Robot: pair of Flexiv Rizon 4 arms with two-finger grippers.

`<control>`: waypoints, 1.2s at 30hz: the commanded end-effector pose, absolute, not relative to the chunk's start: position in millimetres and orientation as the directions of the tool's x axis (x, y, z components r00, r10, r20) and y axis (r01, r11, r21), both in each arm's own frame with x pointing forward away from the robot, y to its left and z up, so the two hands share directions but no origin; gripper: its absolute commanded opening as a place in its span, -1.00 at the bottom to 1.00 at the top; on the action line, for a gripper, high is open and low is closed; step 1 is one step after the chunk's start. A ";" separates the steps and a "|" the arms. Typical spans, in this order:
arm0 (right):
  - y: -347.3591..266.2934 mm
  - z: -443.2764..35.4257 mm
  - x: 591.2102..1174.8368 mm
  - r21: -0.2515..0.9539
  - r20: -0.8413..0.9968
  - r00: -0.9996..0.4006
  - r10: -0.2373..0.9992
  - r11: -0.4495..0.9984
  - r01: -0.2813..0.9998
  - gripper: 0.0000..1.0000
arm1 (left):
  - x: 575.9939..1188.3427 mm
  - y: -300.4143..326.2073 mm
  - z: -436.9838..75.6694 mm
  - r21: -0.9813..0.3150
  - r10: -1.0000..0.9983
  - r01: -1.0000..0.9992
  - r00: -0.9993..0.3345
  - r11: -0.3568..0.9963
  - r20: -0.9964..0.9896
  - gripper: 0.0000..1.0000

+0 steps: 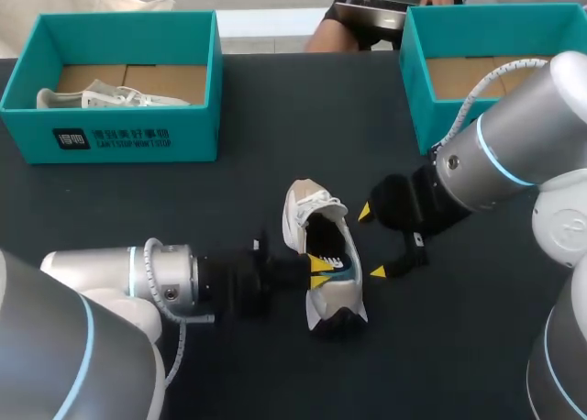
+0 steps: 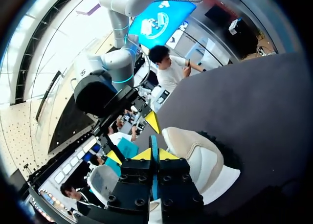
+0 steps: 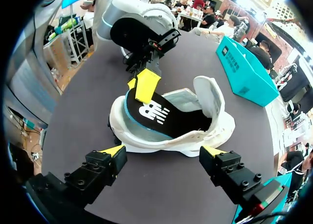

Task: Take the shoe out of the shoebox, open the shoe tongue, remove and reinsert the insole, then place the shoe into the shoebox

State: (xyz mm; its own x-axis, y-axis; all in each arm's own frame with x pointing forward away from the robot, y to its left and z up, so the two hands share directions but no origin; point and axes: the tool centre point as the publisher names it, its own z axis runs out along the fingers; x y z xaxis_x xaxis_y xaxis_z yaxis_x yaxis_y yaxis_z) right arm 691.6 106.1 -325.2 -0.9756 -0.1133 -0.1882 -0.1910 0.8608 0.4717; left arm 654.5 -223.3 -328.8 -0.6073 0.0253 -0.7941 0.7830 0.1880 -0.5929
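Left gripper (image 2: 151,154): my yellow tips are pressed together on the thin teal edge of the insole (image 3: 161,117), pinching it from both sides at the heel end.
Right gripper (image 3: 162,150): my fingers are spread wide and touch nothing, just right of the shoe (image 3: 146,141).
Insole: black on top with a white mark and a teal rim. It lies inside the shoe, and its heel end rides up at the collar.
Shoe: white and cream, resting on its sole mid-table between my two grippers, toe far and heel near.
Tongue (image 3: 209,94): folded up toward the toe, leaving the mouth wide open.
Left shoebox (image 1: 138,136): teal and open, at the far left, well apart from the shoe. Another white shoe (image 1: 92,97) lies inside it.
Right shoebox (image 1: 415,81): teal and open, at the far right.
Table (image 1: 275,99): dark.
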 end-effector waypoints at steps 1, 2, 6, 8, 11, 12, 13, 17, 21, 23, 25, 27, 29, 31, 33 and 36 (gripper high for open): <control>106.2 -325.7 690.6 0.472 -0.190 -0.975 -0.113 0.861 -0.191 1.00 | 671.1 -235.7 -339.9 -0.584 0.020 0.788 -0.598 0.195 -0.801 -1.00; 106.2 -325.7 690.6 0.472 -0.190 -0.975 -0.113 0.861 -0.191 1.00 | 675.7 -236.4 -343.5 -0.578 0.026 0.790 -0.595 0.207 -0.804 -1.00; 106.2 -325.7 690.6 0.472 -0.190 -0.975 -0.113 0.861 -0.191 1.00 | 682.4 -237.0 -349.6 -0.580 0.031 0.782 -0.601 0.229 -0.799 -1.00; 106.2 -325.7 690.6 0.472 -0.190 -0.975 -0.113 0.861 -0.191 1.00 | 679.9 -233.4 -348.6 -0.584 0.029 0.779 -0.605 0.230 -0.796 -1.00; 106.2 -325.7 690.6 0.472 -0.190 -0.975 -0.113 0.861 -0.191 1.00 | 674.6 -228.3 -347.1 -0.588 0.032 0.775 -0.610 0.229 -0.792 -1.00; 106.2 -325.7 690.6 0.472 -0.190 -0.975 -0.113 0.861 -0.191 1.00 | 672.9 -226.5 -345.3 -0.589 0.032 0.775 -0.610 0.229 -0.791 -1.00; 106.2 -325.7 690.6 0.472 -0.190 -0.975 -0.113 0.861 -0.191 1.00 | 671.4 -224.6 -342.9 -0.590 0.032 0.775 -0.611 0.228 -0.791 -1.00; 106.2 -325.7 690.6 0.472 -0.190 -0.975 -0.113 0.861 -0.191 1.00 | 667.9 -217.8 -328.0 -0.593 0.001 0.775 -0.608 0.217 -0.794 -0.07; 106.2 -325.7 690.6 0.472 -0.190 -0.975 -0.113 0.861 -0.191 1.00 | 662.9 -214.1 -308.9 -0.584 -0.028 0.790 -0.590 0.188 -0.807 0.00; 106.2 -325.7 690.6 0.472 -0.190 -0.975 -0.113 0.861 -0.191 1.00 | 660.3 -212.9 -299.7 -0.582 -0.040 0.794 -0.585 0.174 -0.810 0.05; 106.2 -325.7 690.6 0.472 -0.190 -0.975 -0.113 0.861 -0.191 1.00 | 657.4 -211.4 -291.1 -0.583 -0.051 0.797 -0.583 0.160 -0.811 0.12; 106.2 -325.7 690.6 0.472 -0.190 -0.975 -0.113 0.861 -0.191 1.00 | 655.2 -210.1 -284.7 -0.581 -0.055 0.800 -0.580 0.151 -0.813 0.14; 106.2 -325.7 690.6 0.472 -0.190 -0.975 -0.113 0.861 -0.191 1.00 | 653.7 -209.8 -280.3 -0.576 -0.058 0.805 -0.575 0.143 -0.816 0.15; 106.2 -325.7 690.6 0.472 -0.190 -0.975 -0.113 0.861 -0.191 1.00 | 652.7 -210.4 -276.2 -0.580 -0.063 0.804 -0.577 0.133 -0.814 0.18; 106.2 -325.7 690.6 0.472 -0.190 -0.975 -0.113 0.861 -0.191 1.00 | 651.1 -210.7 -270.5 -0.584 -0.067 0.802 -0.580 0.127 -0.812 0.22; 106.2 -325.7 690.6 0.472 -0.190 -0.975 -0.113 0.861 -0.191 1.00 | 648.3 -210.7 -260.0 -0.587 -0.075 0.802 -0.582 0.108 -0.810 0.26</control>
State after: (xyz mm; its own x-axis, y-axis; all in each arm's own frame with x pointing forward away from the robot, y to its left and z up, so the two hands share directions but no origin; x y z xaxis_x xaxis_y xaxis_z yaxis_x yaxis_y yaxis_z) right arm 691.6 106.1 -325.2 -0.9756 -0.1133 -0.1882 -0.1909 0.8609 0.4717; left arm 651.5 -216.5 -266.1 -0.5818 -0.0768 -0.8097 0.8028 0.1059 -0.5868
